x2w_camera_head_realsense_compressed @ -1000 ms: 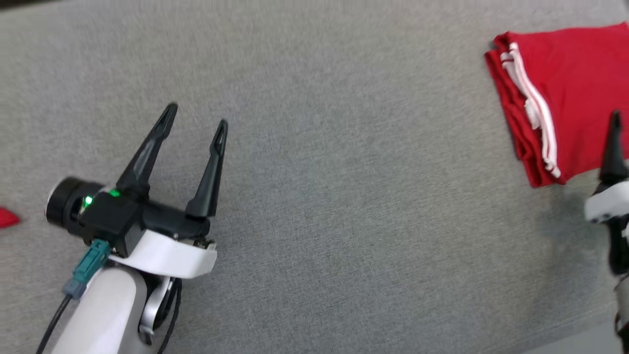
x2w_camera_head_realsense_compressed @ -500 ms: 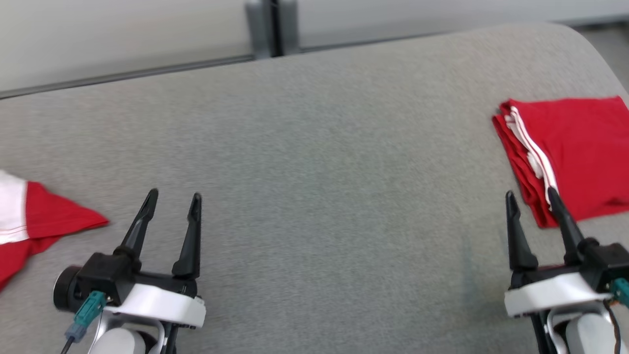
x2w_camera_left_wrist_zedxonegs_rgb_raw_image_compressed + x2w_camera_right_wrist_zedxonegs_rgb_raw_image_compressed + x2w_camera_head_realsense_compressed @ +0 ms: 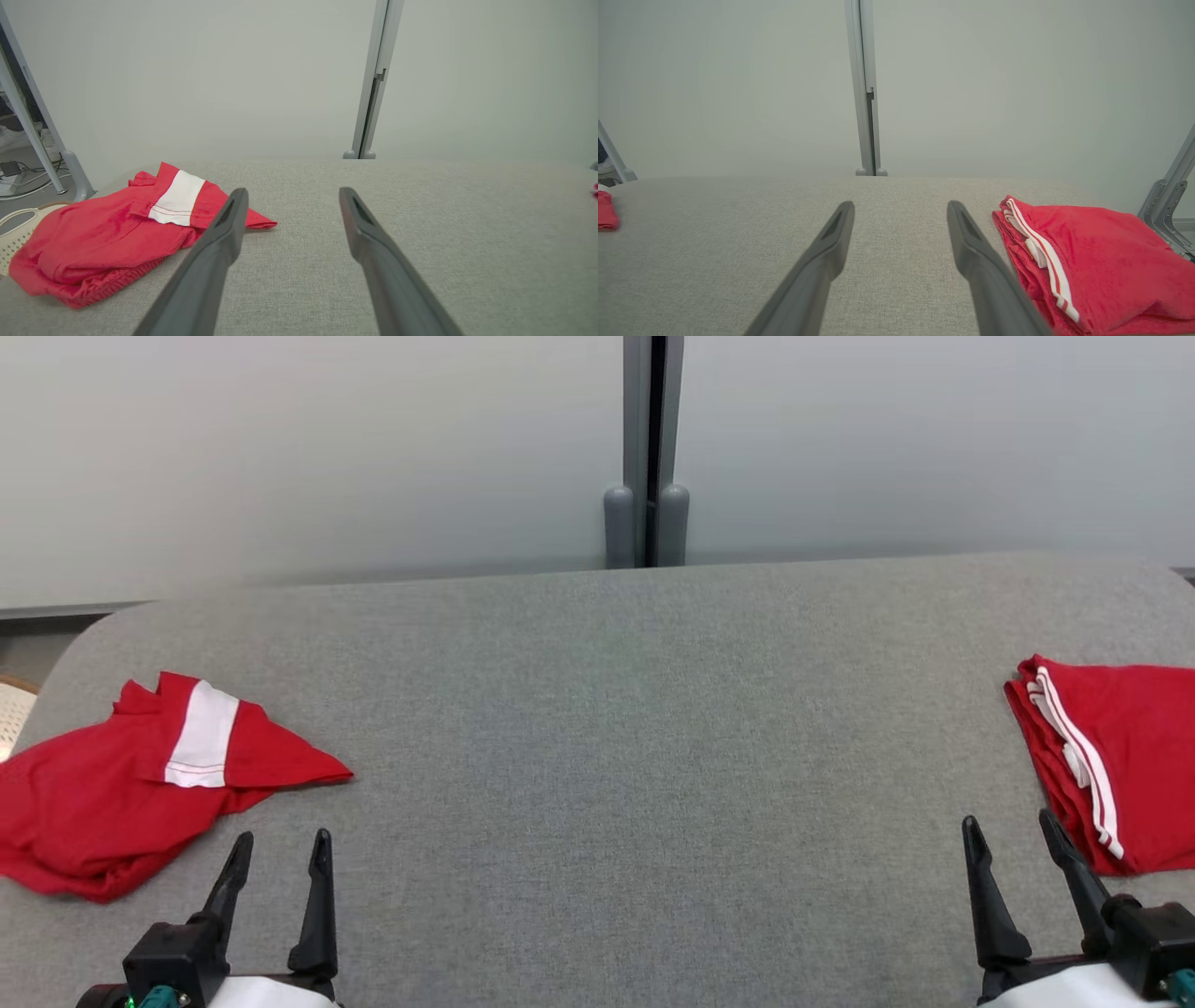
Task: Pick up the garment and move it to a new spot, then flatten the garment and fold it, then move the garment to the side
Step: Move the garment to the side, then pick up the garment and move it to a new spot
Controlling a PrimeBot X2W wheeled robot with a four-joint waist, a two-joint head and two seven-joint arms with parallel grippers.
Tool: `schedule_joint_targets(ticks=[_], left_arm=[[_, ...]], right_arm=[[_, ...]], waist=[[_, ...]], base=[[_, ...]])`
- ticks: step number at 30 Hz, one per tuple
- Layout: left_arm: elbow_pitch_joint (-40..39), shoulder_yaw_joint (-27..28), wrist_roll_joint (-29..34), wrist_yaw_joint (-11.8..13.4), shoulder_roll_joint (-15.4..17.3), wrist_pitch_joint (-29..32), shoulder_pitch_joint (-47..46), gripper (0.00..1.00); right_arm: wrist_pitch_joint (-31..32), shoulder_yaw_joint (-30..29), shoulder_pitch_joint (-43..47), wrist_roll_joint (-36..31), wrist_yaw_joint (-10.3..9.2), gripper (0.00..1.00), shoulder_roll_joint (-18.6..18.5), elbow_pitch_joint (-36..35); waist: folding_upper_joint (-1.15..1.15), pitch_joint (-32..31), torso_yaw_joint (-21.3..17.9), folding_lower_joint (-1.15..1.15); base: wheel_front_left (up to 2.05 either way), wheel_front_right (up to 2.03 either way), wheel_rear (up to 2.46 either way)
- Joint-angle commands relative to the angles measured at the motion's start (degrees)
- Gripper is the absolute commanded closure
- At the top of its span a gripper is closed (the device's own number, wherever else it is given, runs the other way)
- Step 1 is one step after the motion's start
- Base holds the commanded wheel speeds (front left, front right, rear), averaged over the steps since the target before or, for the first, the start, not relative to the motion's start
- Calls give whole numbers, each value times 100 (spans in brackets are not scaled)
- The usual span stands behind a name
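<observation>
Two grippers in play, and both are empty. The left gripper (image 3: 283,840) has its pair of dark fingers spread wide with nothing between them, poised over the grey table (image 3: 597,756), near side, left of the grey post (image 3: 646,448). The right gripper (image 3: 1008,819) matches it: two fingers, wide apart, holding nothing, near side and right of the post. That makes four fingers in all, none of them touching cloth.

Outward from the left gripper lies one crumpled red garment (image 3: 121,793), far to the left of the post. It is a loose heap with a single white band across it and one pointed corner reaching back toward the post's side. It sits just beside the left gripper's outer finger but apart from it.

Outward from the right gripper there is one folded red garment (image 3: 1130,756), far to the right of the post. It is a neat flat stack, and thin white stripes run along the edge that faces the post. The right gripper's outer fingertip sits just beside its near corner; contact I cannot confirm.

So that is two red garments, one at each end, with bare grey cloth between them in front of the post. One white basket (image 3: 14,709) peeks in beyond the crumpled garment, farther left of the post. Two pale panels flank the post, one on each side.
</observation>
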Motion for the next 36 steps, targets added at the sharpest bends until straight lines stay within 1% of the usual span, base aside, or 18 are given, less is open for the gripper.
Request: schedule_joint_targets(ticks=[1,6,12,28,36], left_arm=[[-71,-1,33,55,21,43,71,0],[-266,-69,57,131,59,208,241,0],[-366,-108,72,197,110,314,391,0],[-444,-213,38,293,127,457,527,0],[-491,-235,38,356,122,488,541,0]], right_arm=[[60,-40,116,28,-12,0,5,-85],[180,-6,356,71,-12,0,20,-329],[295,47,512,115,-12,0,22,-442],[381,-152,599,149,-11,0,-25,-421],[410,-150,589,190,-11,0,-41,-390]], waist=[[0,-193,102,0],[0,-339,96,0],[0,-499,72,0],[0,-641,92,0],[0,-666,88,0]], base=[[0,0,0],[0,0,0],[0,0,0],[0,0,0],[0,0,0]])
